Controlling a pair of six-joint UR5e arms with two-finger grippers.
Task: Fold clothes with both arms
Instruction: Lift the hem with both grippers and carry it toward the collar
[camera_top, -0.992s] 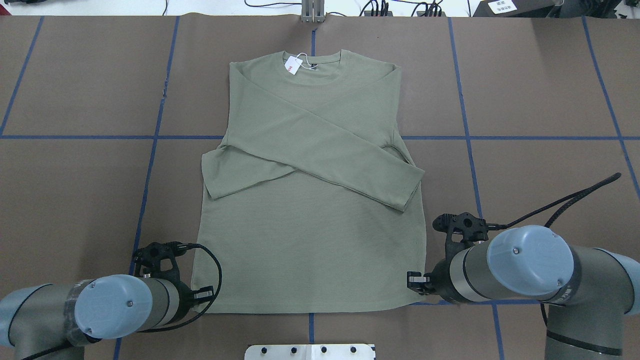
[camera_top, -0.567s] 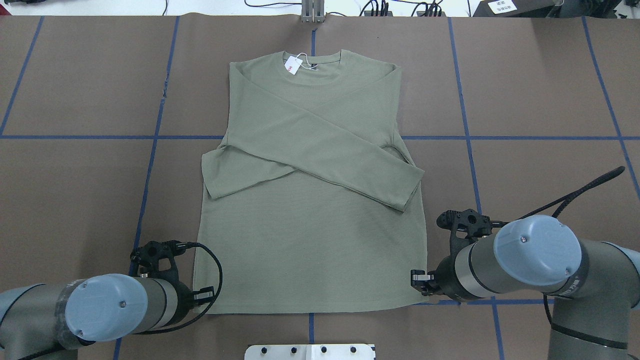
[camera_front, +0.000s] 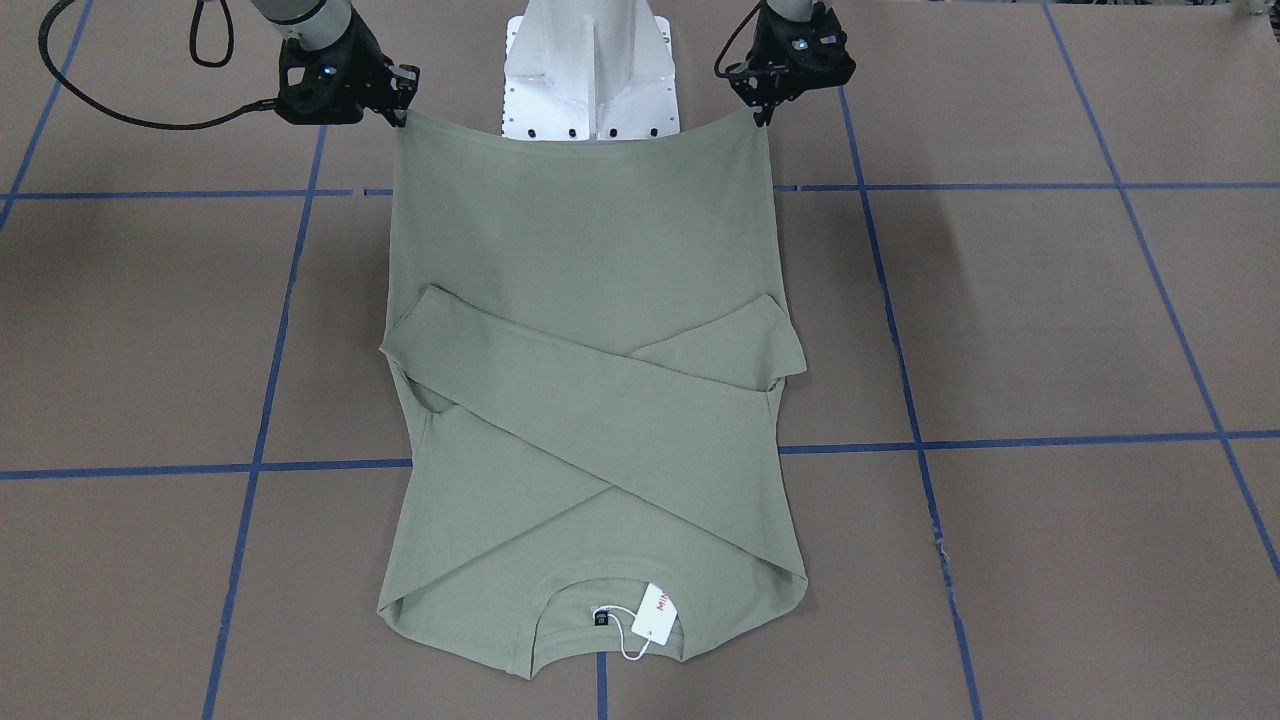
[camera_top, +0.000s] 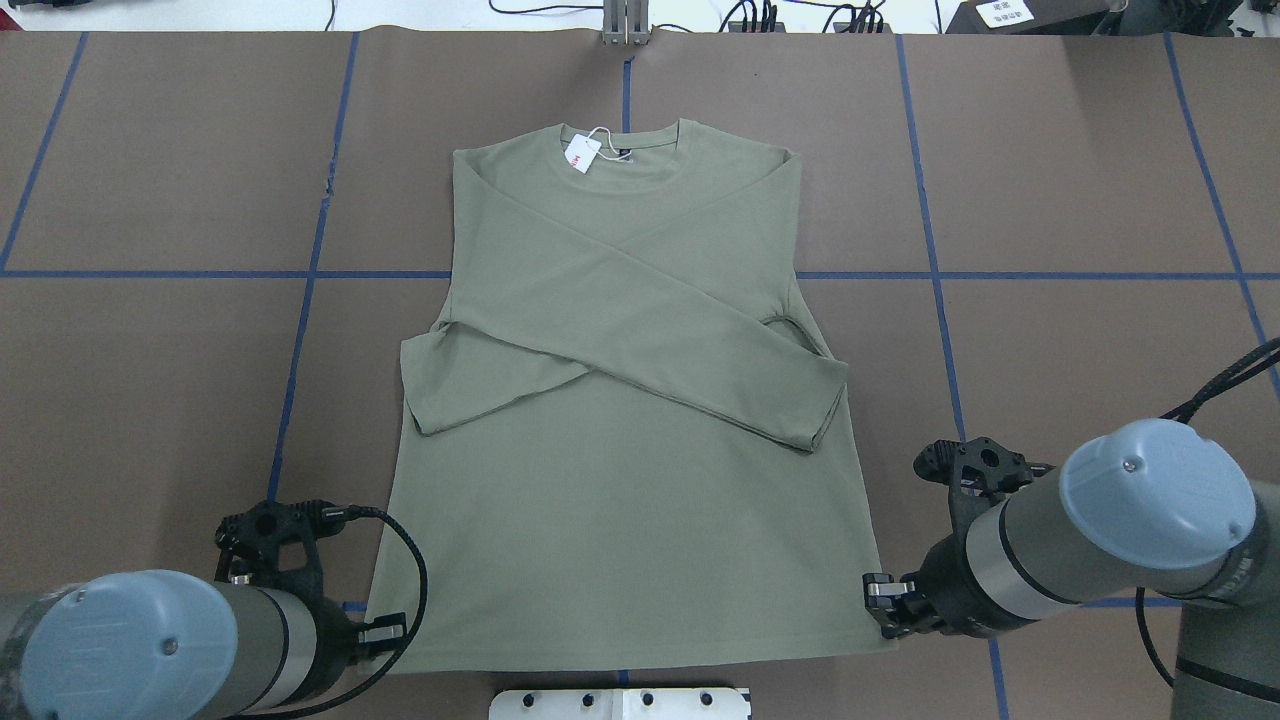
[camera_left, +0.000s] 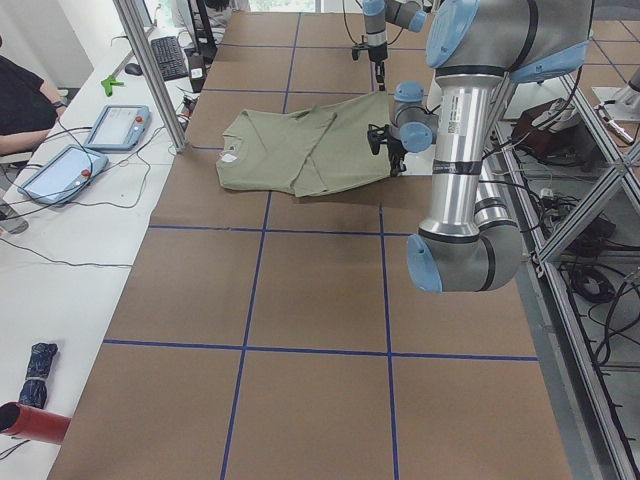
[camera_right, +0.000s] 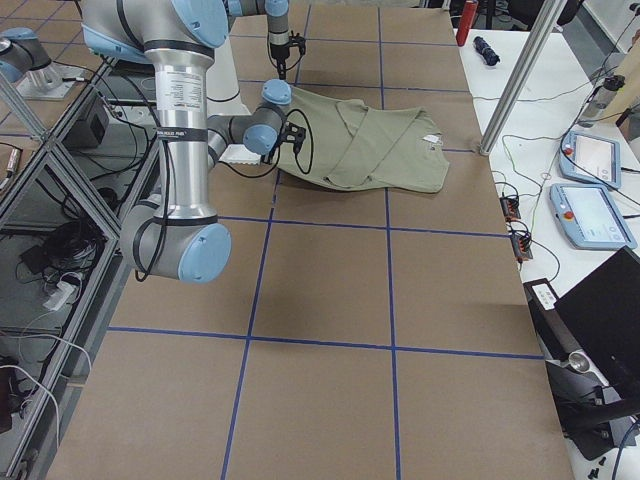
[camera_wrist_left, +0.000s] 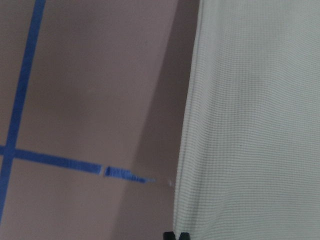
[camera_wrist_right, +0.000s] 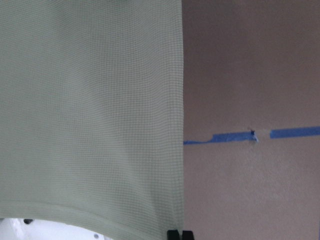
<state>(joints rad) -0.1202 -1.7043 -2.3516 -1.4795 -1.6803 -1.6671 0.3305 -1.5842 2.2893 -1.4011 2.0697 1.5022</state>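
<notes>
Shirt (camera_top: 620, 520) hem (raised) in both arms' fingers (camera_front: 763, 108) (camera_front: 398, 104)

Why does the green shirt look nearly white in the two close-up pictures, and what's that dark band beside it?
Left wrist view: the shirt looks washed out, probably exposure; the band is its shadow on the table. Right wrist view: the same. Overhead view: even light, sage green.

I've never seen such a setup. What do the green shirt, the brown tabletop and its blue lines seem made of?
The shirt looks like a soft, matte knit, maybe cotton: the wrist views show a fine grid texture. The tabletop seems covered in matte brown paper or card, no shine. The blue lines look like stuck-on tape: one shows a torn gap.
</notes>
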